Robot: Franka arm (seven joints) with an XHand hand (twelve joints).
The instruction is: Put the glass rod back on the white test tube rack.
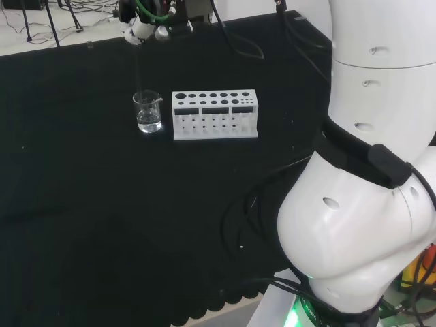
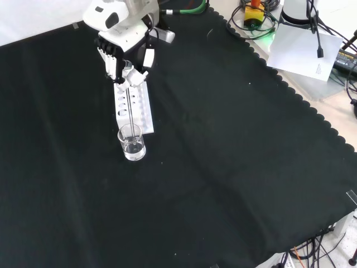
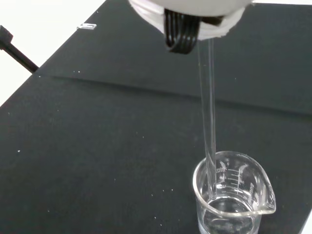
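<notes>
A clear glass rod [image 3: 208, 112] hangs upright from the hand [image 2: 125, 66], whose fingers pinch its upper end. The rod's lower end dips into a small glass beaker [image 3: 233, 195] that holds some clear liquid. In the front view the rod [image 2: 130, 109] runs from the fingers down into the beaker [image 2: 132, 142], just in front of the white test tube rack [image 2: 139, 106]. In the head view the hand [image 1: 144, 26] is high above the beaker [image 1: 148, 112], and the rack [image 1: 214, 114] stands to the beaker's right.
Black cloth covers the bench. The arm's white links [image 1: 371, 170] stand at the head view's right. Cables and papers [image 2: 304, 42] lie beyond the cloth's scalloped edge at the front view's upper right.
</notes>
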